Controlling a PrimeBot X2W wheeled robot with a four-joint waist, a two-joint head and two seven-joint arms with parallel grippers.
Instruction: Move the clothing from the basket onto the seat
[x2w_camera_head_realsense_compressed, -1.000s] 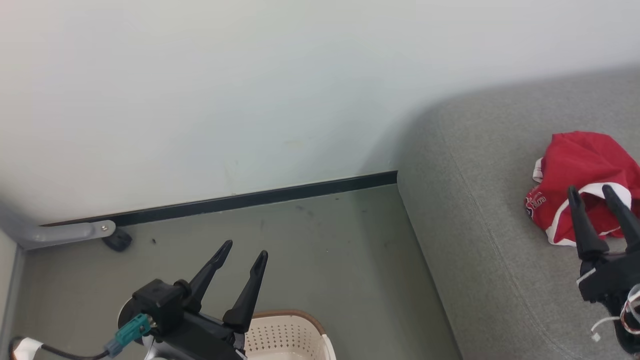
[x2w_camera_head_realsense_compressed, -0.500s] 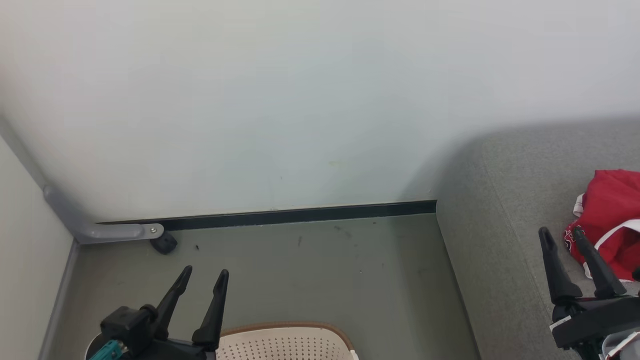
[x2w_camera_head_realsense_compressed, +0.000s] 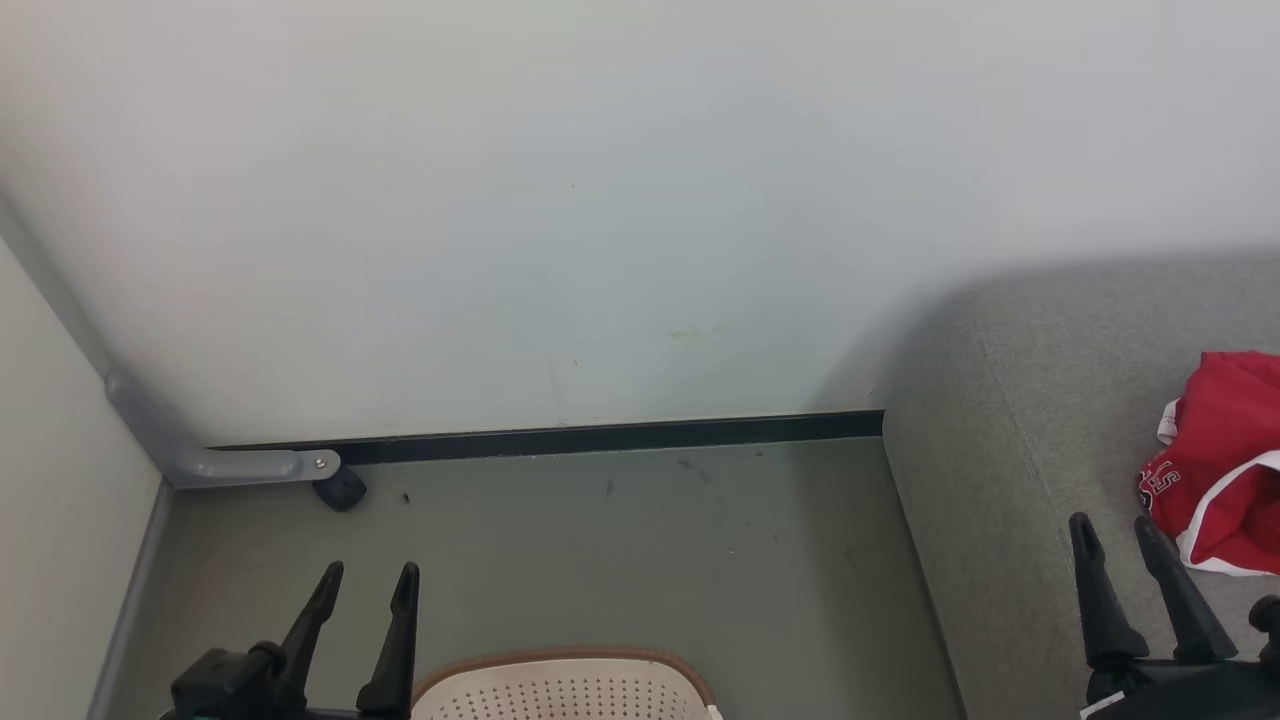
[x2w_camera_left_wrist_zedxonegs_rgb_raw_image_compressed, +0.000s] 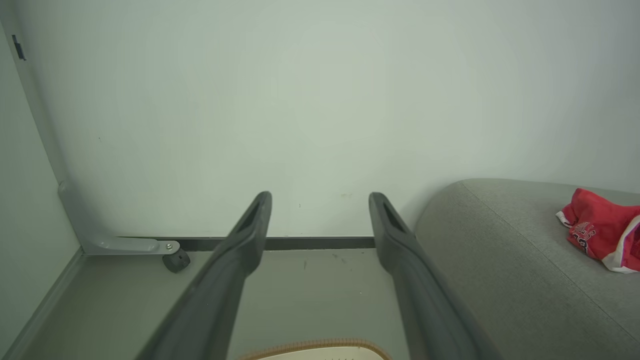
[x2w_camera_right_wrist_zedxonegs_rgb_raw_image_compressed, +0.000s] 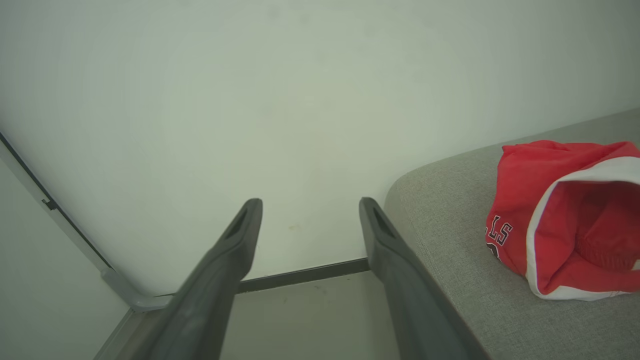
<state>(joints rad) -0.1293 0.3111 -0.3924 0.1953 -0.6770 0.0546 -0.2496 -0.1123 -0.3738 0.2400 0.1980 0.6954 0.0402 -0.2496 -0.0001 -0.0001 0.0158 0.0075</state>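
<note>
The basket (x2w_camera_head_realsense_compressed: 565, 690) sits just beside the left gripper (x2w_camera_head_realsense_compressed: 370, 570), far from the right gripper (x2w_camera_head_realsense_compressed: 1110, 522) by the red shirt (x2w_camera_head_realsense_compressed: 1225, 470). Both are spread wide and empty.

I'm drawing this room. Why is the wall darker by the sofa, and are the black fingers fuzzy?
Head view: the seat casts a shadow on the wall beside its corner. Left wrist view: the left gripper shows big, blurry fingers close up. Right wrist view: the clothing is sharp.

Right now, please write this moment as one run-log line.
left gripper: open, empty | right gripper: open, empty | clothing: on seat | basket: contents not visible
</note>
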